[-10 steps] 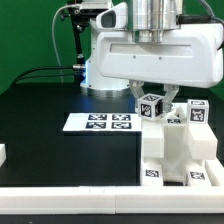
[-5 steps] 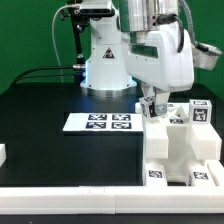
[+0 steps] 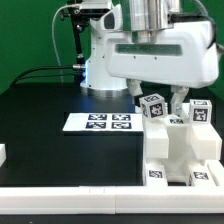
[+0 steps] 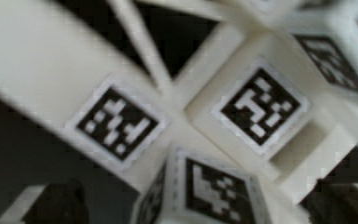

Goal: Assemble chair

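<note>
The desk (image 3: pixel 40 150) is black, w/ a white rail along its near edge. The chair (image 3: pixel 178 150), a chunky white assy of blocky parts w/ square tags, sits at the near corner on the exterior view's right, up against that rail. Further in, toward the desk's middle, lies the marker board (image 3: pixel 98 122), flat, apart from the chair.

The arm hangs directly over the chair. Its gripper (image 3: pixel 156 103) is down at the chair's top, w/ one finger either side of a tagged peg-like part (image 3: pixel 153 106) that stands tilted above the assy. The fingers are open around that part, so it reads as released, though actual pad contact can't be confirmed at this res.

Step in hand, as a judgement: seating or twisting this upper part into the chair body, i.e. mid-assy, w/ the main block already built. Next move prob calls for keeping the part's axis lined up w/ its socket and pressing or turning w/o skewing; the tilt suggests it isn't fully home yet.

Exterior view gives layout: arm, desk, board, where the chair stands. It doesn't show the joint. Wrist view is blurred but close: tagged white faces (image 4: pixel 247 105) of the chair at steep angles, dark gaps between them. Which face belongs to which part can't be told there, nor are the fingers clearly seen.
</note>
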Controlling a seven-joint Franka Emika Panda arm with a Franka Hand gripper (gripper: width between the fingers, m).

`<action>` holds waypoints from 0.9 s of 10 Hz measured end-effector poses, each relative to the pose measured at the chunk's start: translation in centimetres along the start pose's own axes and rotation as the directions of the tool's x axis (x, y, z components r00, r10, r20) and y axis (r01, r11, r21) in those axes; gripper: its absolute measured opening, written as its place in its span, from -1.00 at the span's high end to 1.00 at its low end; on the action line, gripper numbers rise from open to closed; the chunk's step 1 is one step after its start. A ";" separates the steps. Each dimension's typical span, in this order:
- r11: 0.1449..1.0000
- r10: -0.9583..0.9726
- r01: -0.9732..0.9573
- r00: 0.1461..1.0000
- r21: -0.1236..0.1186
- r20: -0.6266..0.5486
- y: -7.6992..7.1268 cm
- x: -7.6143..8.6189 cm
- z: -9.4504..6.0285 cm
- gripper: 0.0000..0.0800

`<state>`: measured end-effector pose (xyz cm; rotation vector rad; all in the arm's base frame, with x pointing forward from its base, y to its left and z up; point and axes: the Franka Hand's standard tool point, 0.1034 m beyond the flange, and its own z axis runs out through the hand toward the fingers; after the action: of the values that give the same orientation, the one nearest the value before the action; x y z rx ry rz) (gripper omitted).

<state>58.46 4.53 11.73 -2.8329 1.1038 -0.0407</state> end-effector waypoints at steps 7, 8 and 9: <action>0.833 -0.552 0.552 0.834 -0.038 -0.001 0.2 0.6 -0.2 -0.62; 0.850 -0.526 0.526 0.850 -0.039 -0.003 0.3 0.6 -0.1 -0.34; 0.849 -0.528 0.528 0.849 -0.040 -0.003 0.3 0.6 -0.1 0.02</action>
<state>58.69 3.93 11.85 -3.0771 0.2896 -0.0807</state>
